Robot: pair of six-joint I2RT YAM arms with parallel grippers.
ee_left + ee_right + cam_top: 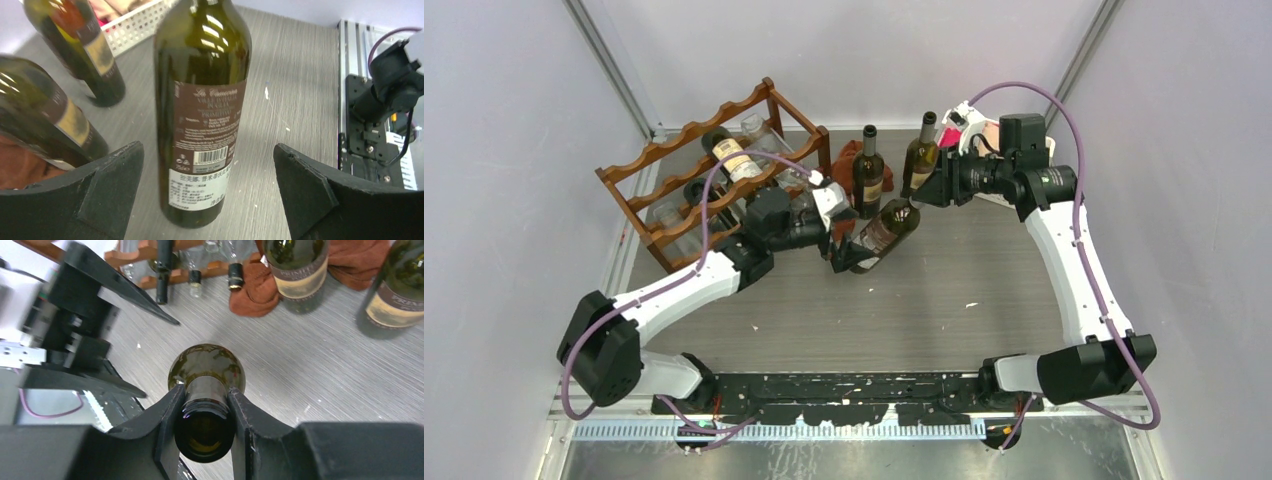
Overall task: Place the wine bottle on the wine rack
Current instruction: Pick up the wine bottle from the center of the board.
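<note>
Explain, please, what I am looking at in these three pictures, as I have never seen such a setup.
These are two robot arms bolted to a table. One picture looks down from above; the other two come from a camera on each wrist. On the table are a wooden rack with bottles in it, two upright bottles, a brown cloth and a white basket. The right claw is shut on the neck of a leaning bottle. The left claw is open, its fingers just short of that bottle's body, not touching it.
</note>
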